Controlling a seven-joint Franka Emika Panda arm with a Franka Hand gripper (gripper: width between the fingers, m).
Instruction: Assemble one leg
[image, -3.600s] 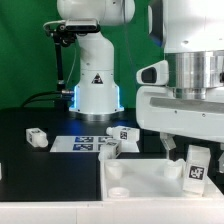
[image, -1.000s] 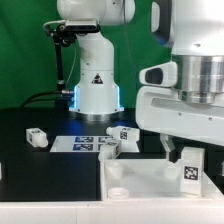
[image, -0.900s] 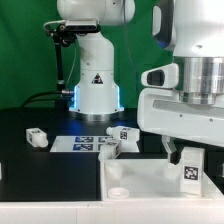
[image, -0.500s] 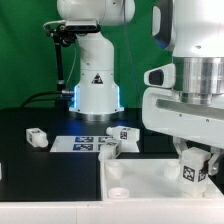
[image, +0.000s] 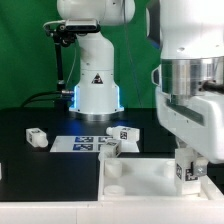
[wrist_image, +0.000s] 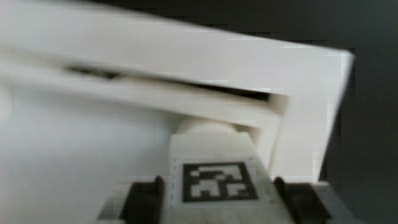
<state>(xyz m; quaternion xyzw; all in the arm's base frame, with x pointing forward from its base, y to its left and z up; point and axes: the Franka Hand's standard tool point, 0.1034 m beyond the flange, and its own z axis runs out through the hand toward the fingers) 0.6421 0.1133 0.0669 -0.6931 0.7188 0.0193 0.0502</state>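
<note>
My gripper (image: 188, 170) is shut on a leg (image: 186, 173), a short white post with a black-and-white tag. It holds the leg upright, low over the exterior view's right part of the white tabletop (image: 130, 190). In the wrist view the tagged leg (wrist_image: 217, 172) sits between my dark fingers (wrist_image: 150, 196), its far end against the tabletop's raised rim (wrist_image: 267, 85). Whether the peg is in a hole is hidden. A round corner hole (image: 119, 190) shows at the tabletop's near left.
Three more legs lie on the black table: one at the left (image: 36, 138), two behind the tabletop (image: 125, 134) (image: 108, 146). The marker board (image: 82, 143) lies between them. The robot's base (image: 96, 90) stands at the back.
My gripper has closed on the leg, low over the tabletop's right side, and the wrist has turned.
</note>
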